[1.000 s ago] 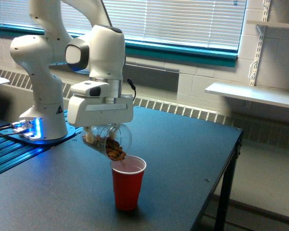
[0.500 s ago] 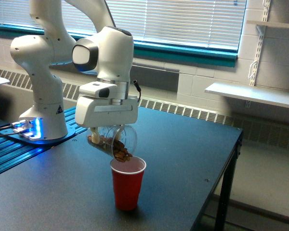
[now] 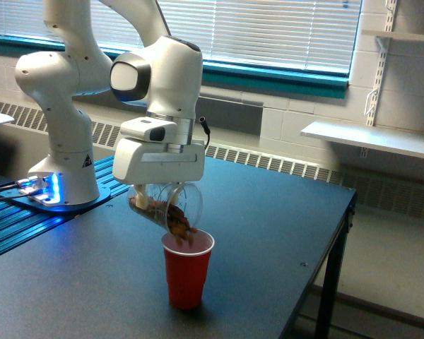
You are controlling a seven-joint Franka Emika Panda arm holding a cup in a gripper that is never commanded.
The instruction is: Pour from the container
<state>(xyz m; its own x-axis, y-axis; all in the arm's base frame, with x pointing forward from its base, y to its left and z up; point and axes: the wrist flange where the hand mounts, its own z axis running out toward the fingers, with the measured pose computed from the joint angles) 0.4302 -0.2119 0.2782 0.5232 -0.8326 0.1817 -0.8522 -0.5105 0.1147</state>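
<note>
Container [image 3: 168,207], clear and tipped mouth-down, hung clamped in the tool [image 3: 155,196] directly beneath it in the exterior view. Brown pieces [image 3: 178,227] spilled from its mouth into the red cup [image 3: 187,270] just below, standing on the dark counter [image 3: 268,219].

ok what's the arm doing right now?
The arm's gripper holds a clear container tipped steeply, its mouth just over the red cup standing on the dark table. Brown pieces sit at the container's lip and look to be dropping into the cup. Mid-pour; some pieces remain in the container. How full the cup is can't be told.
</note>
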